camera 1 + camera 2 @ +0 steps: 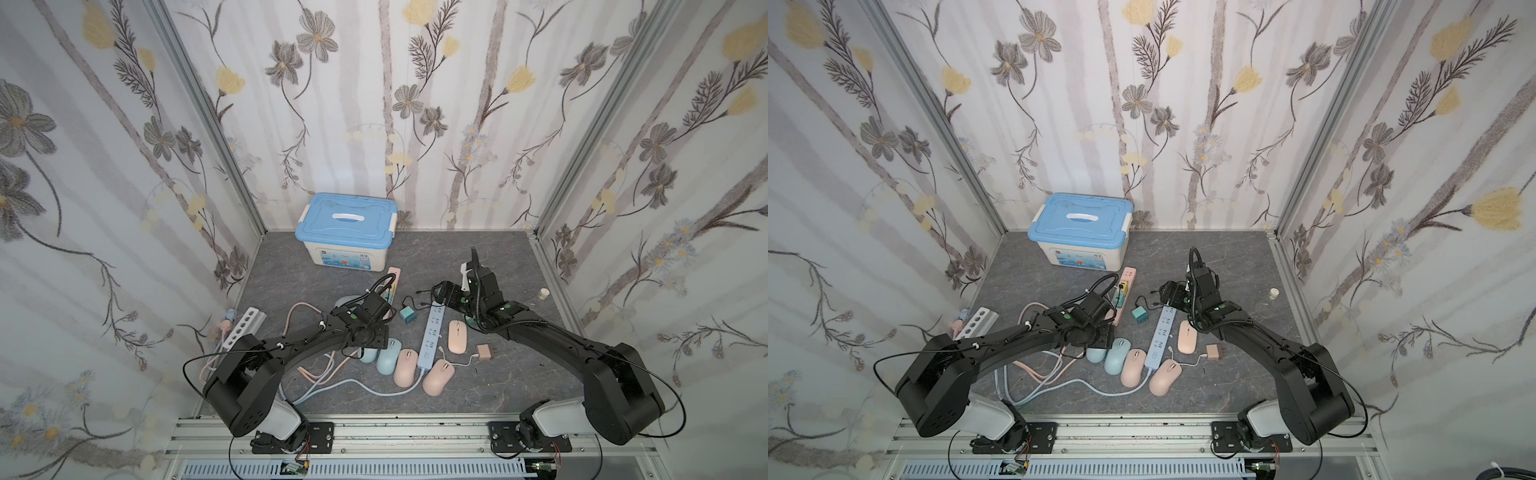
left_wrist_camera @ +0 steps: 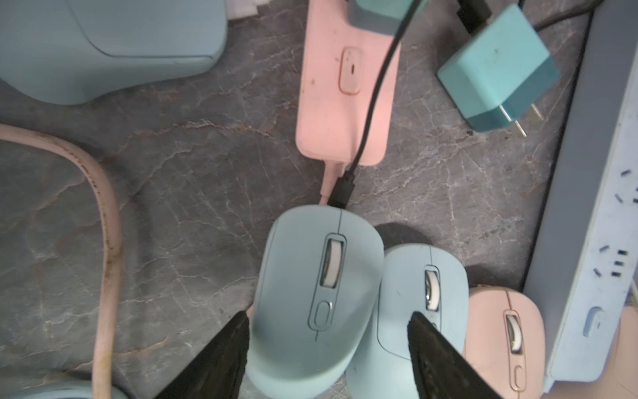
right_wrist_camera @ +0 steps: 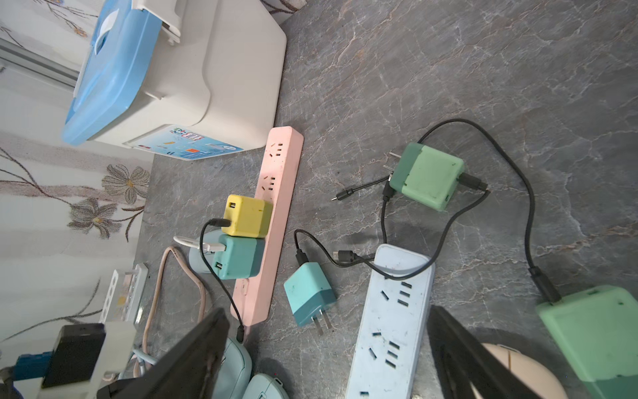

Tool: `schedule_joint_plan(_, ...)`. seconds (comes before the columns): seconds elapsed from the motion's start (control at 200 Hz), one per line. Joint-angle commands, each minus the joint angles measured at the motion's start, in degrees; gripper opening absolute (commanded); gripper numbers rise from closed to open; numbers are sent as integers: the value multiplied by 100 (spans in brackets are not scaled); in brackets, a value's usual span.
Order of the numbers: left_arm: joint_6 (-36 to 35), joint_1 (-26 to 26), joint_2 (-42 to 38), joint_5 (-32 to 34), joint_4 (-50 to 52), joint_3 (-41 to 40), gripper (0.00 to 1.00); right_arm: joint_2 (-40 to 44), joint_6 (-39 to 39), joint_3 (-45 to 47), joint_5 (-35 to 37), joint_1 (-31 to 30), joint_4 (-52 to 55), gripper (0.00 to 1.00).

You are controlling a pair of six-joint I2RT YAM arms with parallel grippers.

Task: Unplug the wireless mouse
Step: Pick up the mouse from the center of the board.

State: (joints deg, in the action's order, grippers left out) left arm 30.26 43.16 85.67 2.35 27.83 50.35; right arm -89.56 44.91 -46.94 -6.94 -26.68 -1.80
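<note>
Mouse [image 2: 317, 297]: matte pale-blue plastic, rounded oval, whitish wheel. Lies on veined grey table [image 2: 193, 214], leftmost in mouse row, hard against second blue mouse [image 2: 414, 311]. Long axis runs away from robot base; nose toward pink strip [image 2: 341, 103], black plug [image 2: 341, 190] seated in nose. Left claw [image 2: 329, 312] spread astride mouse, wrist pitched down. Right claw [image 3: 328, 309] spread wide, empty, over far end of blue strip [image 3: 390, 317].

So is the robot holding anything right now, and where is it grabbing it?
Nothing is held yet. The left gripper stands open around the back of the plugged-in blue mouse; the right gripper is open and empty.
</note>
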Motion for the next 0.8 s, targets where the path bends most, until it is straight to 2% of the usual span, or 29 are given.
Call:
schedule_joint_plan(0.0,80,89,140,213,60,64,73,61,-61,8,-51,-8,-378,90)
schedule_joint_plan(0.44,32,293,611,1023,588,223,72,79,61,184,-96,-13,-545,90)
schedule_joint_plan(0.659,-5,347,931,1109,541,275,72,35,71,167,-148,-10,-567,91)
schedule_joint_plan(0.794,-72,344,927,1069,430,280,67,1,78,185,-149,-11,-567,91)
